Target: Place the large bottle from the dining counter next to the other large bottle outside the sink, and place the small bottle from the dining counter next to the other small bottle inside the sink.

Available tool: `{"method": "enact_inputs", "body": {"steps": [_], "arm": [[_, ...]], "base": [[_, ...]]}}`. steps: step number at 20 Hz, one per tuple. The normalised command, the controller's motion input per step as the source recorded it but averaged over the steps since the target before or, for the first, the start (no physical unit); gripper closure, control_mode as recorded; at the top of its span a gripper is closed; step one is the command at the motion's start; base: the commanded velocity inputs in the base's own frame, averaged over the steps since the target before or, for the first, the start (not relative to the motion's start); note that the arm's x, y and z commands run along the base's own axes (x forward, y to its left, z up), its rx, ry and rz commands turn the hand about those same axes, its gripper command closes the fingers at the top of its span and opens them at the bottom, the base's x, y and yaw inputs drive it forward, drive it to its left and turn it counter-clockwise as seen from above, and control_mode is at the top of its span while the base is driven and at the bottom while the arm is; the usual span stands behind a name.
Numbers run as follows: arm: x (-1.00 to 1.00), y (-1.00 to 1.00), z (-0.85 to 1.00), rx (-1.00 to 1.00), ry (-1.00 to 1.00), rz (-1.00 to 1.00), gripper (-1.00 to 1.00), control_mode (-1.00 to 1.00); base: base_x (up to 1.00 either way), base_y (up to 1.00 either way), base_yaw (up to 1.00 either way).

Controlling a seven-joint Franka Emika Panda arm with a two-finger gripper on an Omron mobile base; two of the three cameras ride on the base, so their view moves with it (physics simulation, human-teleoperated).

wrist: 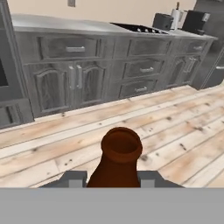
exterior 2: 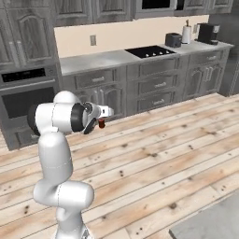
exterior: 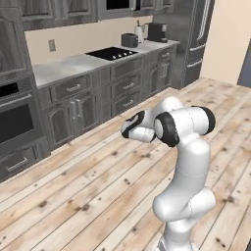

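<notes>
Gripper (wrist: 113,178) pinching small bottle (wrist: 117,164), neck aimed up

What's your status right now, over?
Gripper shut on small bottle, carried above the wood floor. Cabinets ahead. Nothing in the way.

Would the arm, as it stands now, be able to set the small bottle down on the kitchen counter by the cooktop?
Probably not yet. The gripper is shut on the small bottle, but a wide stretch of wooden floor separates the arm from the counter and cooktop; the base would likely need to drive closer.
</notes>
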Motion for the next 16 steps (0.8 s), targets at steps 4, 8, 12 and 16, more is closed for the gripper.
{"method": "enact_inputs", "body": {"steps": [4,8,12,16], "arm": [[0.0,0.0,0.0,0.0,0.0,0.0,1.0,1.0],[0.0,0.0,0.0,0.0,0.0,0.0,1.0,1.0],[0.0,0.0,0.0,0.0,0.0,0.0,1.0,1.0],[0.0,0.0,0.0,0.0,0.0,0.0,1.0,1.0]], "base": [[0.53,0.0,-0.27],[0.47,0.0,-0.29],[0.44,0.0,-0.29],[0.55,0.0,-0.27]]}}
